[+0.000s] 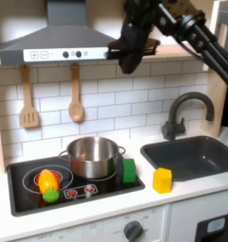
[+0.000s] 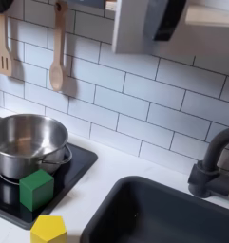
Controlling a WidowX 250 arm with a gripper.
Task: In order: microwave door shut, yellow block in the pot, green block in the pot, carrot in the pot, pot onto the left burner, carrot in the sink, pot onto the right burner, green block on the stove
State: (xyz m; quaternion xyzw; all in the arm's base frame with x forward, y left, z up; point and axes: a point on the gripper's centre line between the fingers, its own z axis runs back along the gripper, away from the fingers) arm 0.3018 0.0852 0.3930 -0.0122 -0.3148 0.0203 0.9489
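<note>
Pot (image 1: 93, 156): shiny round steel.

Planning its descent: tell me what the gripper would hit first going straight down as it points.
Probably the pot. The gripper hangs high by the hood, pointing down, over the pot's right side; the green block sits close, and depth is unclear.

White tile backsplash (image 1: 106, 99) in both exterior views. Two wooden utensils hang on it — a slotted spatula (image 1: 28, 99) and a spoon (image 1: 76, 97), spatula on the first exterior view's left. Grey range hood (image 1: 59, 43) above them. White countertop (image 1: 182, 189) — a round knob (image 1: 132, 230) on the front below.
</note>
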